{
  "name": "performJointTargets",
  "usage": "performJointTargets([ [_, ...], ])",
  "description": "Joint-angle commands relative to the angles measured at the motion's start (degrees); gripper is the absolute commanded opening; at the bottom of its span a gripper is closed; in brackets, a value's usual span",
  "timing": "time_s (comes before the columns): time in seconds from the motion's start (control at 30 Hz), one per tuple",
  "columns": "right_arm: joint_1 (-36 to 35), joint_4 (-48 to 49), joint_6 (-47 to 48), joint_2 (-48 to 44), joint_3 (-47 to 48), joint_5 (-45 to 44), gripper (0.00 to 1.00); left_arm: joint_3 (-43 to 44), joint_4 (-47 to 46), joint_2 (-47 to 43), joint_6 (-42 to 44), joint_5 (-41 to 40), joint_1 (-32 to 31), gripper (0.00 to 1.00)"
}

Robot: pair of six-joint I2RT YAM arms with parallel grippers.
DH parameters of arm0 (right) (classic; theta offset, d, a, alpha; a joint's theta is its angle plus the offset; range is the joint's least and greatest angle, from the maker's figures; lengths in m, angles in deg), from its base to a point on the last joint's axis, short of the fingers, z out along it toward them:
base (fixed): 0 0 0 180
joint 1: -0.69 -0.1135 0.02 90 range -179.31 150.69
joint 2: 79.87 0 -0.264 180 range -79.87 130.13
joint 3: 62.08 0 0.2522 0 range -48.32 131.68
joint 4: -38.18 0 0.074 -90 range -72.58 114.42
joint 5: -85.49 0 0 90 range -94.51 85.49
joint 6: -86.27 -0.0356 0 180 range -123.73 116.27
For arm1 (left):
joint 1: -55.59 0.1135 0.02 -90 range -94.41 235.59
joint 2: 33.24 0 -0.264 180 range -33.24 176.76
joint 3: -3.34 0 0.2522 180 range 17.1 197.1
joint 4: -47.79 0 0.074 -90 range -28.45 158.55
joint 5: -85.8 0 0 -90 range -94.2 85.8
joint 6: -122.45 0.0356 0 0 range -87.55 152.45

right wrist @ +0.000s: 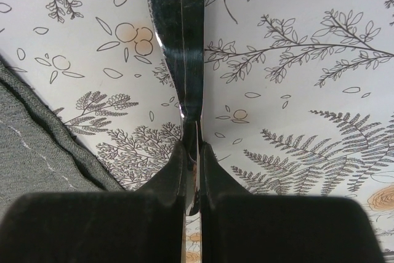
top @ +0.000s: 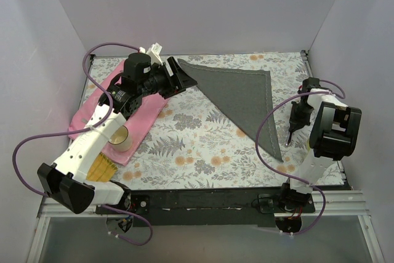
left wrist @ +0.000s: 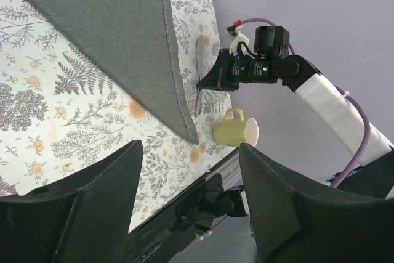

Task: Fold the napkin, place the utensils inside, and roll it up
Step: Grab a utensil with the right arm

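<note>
Where the knife (right wrist: 178, 29) fills the right wrist view, stamped letters reading "UBOS" run along its blade, and the frame edge cuts off the start of the word. The right gripper (right wrist: 192, 152) has its jaws clamped on the narrow part of the knife. It holds the knife at the floral counter (top: 197, 146), just right of the napkin's near point; whether the knife tip touches the counter cannot be told. The napkin (top: 237, 97), folded to a triangle, lies flat at centre right. The left gripper (top: 184, 79) is near the napkin's far left corner, jaws apart and holding nothing. The left arm crosses a pink placemat (top: 77, 121) on the left and partly covers a pale cup (top: 121, 138) on it. A yellow-green mug (left wrist: 237, 130) stands near the counter's near edge, beside the right arm.
</note>
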Motion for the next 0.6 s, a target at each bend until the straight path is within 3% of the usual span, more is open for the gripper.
performJointTargets([
  [0.0,-0.49,-1.62,1.35,-2.87,1.26,0.93,0.01,2.39,0.57,-0.80,0.81,1.21,0.34,0.63],
  [0.57,-2.60,-4.79,3.10,-4.71,7.33,3.12,0.01,0.90,0.30,-1.33,0.72,1.73,0.43,0.63],
])
